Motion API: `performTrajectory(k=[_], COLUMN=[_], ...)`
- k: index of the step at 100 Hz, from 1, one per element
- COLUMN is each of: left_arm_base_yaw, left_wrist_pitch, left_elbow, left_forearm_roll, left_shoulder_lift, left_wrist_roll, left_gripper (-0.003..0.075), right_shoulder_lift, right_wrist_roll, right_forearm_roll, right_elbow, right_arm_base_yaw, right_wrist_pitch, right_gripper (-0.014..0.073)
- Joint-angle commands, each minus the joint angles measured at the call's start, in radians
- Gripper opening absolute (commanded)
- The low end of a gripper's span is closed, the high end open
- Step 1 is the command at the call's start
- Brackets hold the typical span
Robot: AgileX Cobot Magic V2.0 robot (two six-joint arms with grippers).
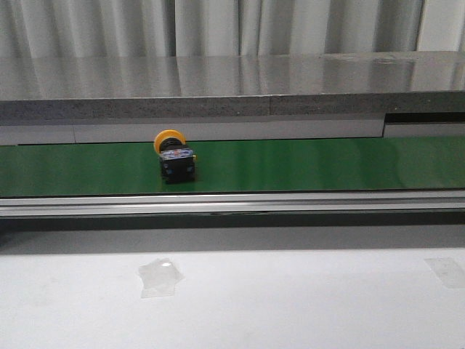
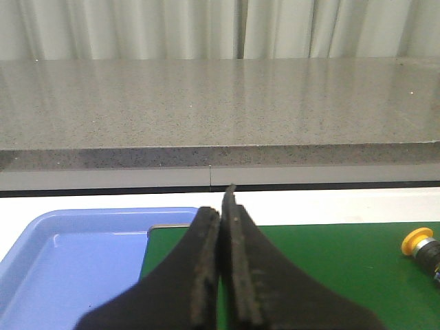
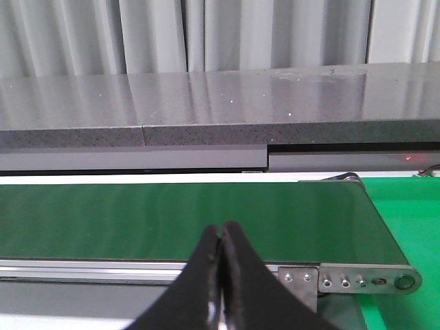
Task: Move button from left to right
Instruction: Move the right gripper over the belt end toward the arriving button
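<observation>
The button [image 1: 175,158] sits on the green belt [image 1: 312,166], a little left of the middle in the front view. It lies tipped over, with its round yellow cap [image 1: 168,138] pointing to the far side and up a bit, and its black boxy body [image 1: 177,167] nearer to us. There are tiny red and blue marks on top of the black body. Nothing is touching it.

The belt runs from left to right across the scene. A silver rail [image 1: 232,203] runs along its near edge, and a long grey stone shelf [image 1: 232,87] stands behind it, with pale curtains [image 1: 218,27] farther back. In front of the rail is a white table [image 1: 305,298] with a bit of clear tape [image 1: 160,276] stuck on it.

In the left wrist view the left gripper [image 2: 223,206] has its two black fingers pressed together — it holds nothing. A blue tray [image 2: 69,254] lies just beside the left end of the belt. The button shows small at the edge of this view, well apart from the fingers.

In the right wrist view the right gripper [image 3: 221,237] is also pinched closed and holds nothing. It hangs over the near side of the belt, near the belt's right end, where a metal end plate [image 3: 357,278] with small screws sits. Past that end lies a bright green mat [image 3: 412,213]. The button is not seen in this view.
</observation>
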Motion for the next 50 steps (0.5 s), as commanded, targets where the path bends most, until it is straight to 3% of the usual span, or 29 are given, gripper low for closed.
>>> performTrajectory(k=[1,33,50], left_arm_base_yaw=[-0.007,-0.007,-0.007], left_wrist_pitch=[-0.081,-0.081,-0.081], left_elbow=[-0.029,-0.029,-0.029], left_forearm_roll=[-0.012,-0.012,-0.012], left_shoulder_lift=[0.003,0.003,0.003], left_wrist_roll=[-0.002,-0.002,-0.002], left_gripper=[-0.0020,-0.0020,-0.0020], right_shoulder_lift=[-0.017,0.149,0.311], right_wrist_roll=[-0.004,-0.004,-0.004], right_forearm_roll=[-0.001,0.000,0.000], right_elbow=[-0.044,-0.288,-0.454], right_arm_base_yaw=[0.003,0.003,0.003], right_wrist_pitch=[-0.074,0.092,0.293], right_gripper=[-0.0066,-0.0066,-0.0066])
